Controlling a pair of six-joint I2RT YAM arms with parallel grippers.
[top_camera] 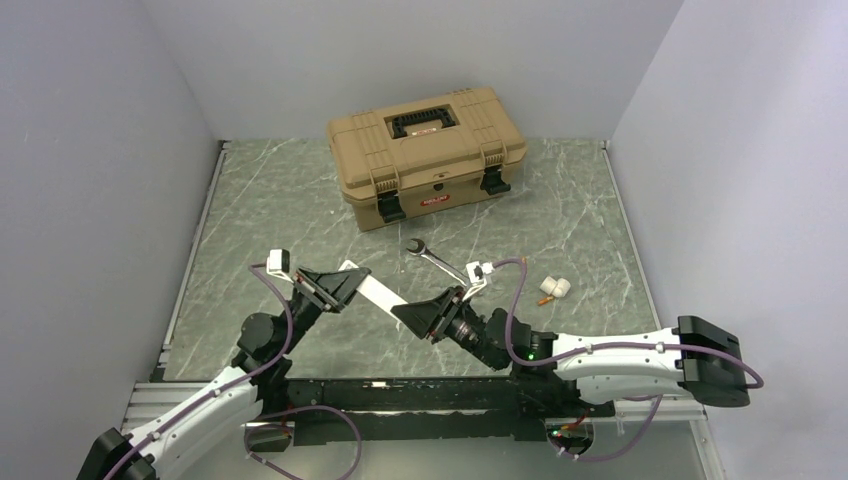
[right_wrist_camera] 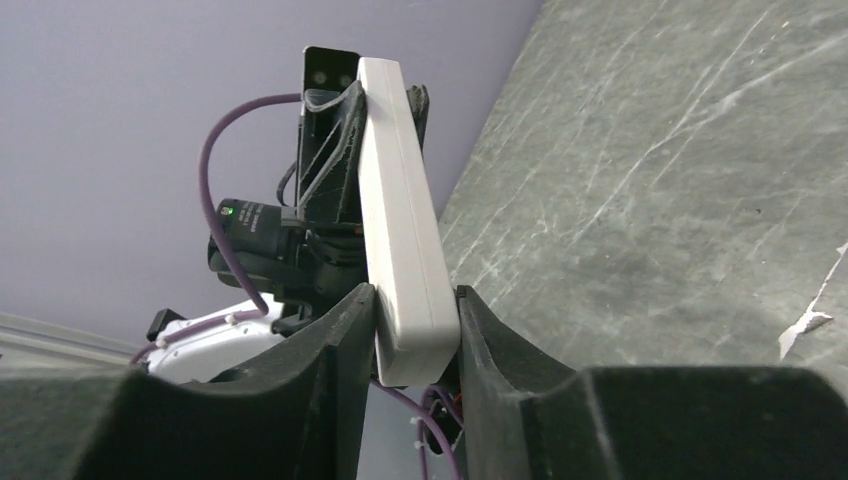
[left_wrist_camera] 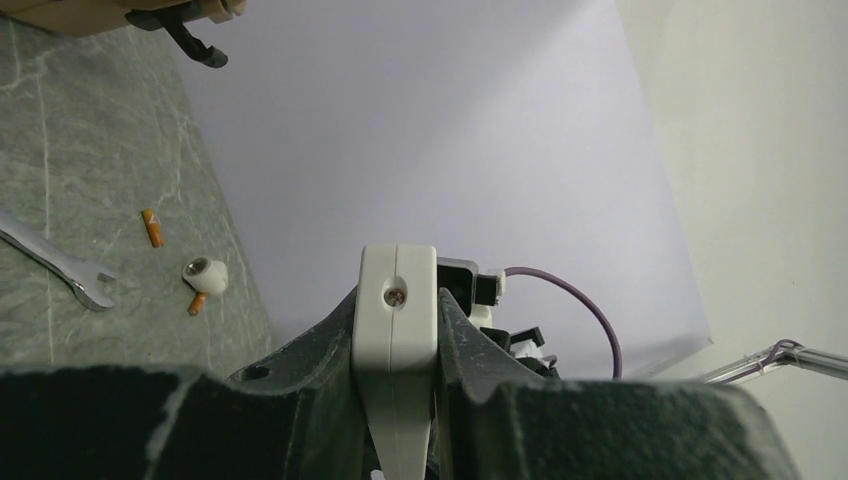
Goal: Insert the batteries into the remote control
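Remote control held off table, spanning between arms; left gripper clamped on 1 end, right gripper clamped on other; orange battery lies on table between wrench and white cap.

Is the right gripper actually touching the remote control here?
Touching. The right wrist view shows the right gripper closed on the near end of the remote control, with a finger pressed flush against each side and no gap visible.
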